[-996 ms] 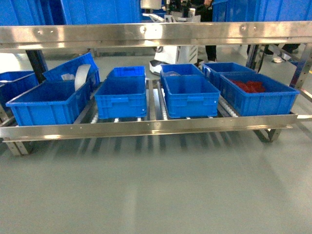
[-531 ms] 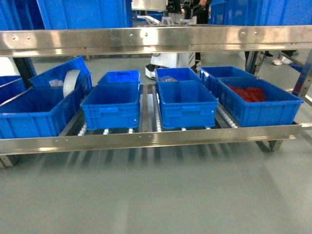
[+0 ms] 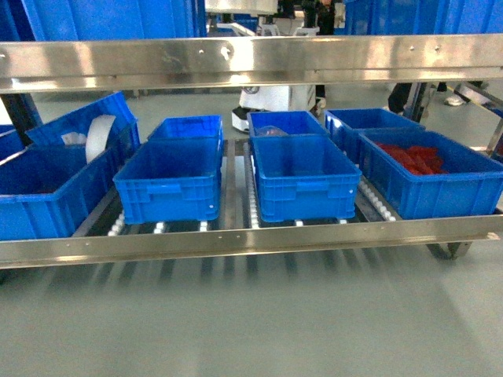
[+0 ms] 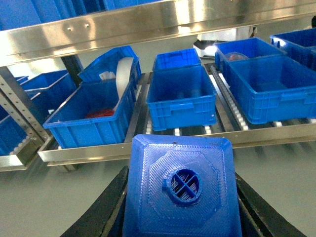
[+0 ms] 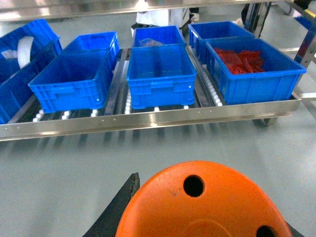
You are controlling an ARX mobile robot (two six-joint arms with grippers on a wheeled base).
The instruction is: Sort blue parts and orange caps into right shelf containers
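Left wrist view: a blue part (image 4: 181, 195), square-topped with a round stud, is clamped between the left gripper's (image 4: 180, 207) dark jaws. An orange cap (image 5: 207, 205), its flat top pierced by small holes, is gripped by the right gripper (image 5: 197, 212). Blue crates (image 5: 161, 74) on a steel shelf (image 5: 148, 118) are seen ahead of both grippers.

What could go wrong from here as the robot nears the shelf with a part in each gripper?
The steel upper rail hangs low over the crates, so an arm reaching in could strike it. The left gripper's blue part and the right gripper's orange cap could go into the wrong crate; the right front crate already holds red pieces.
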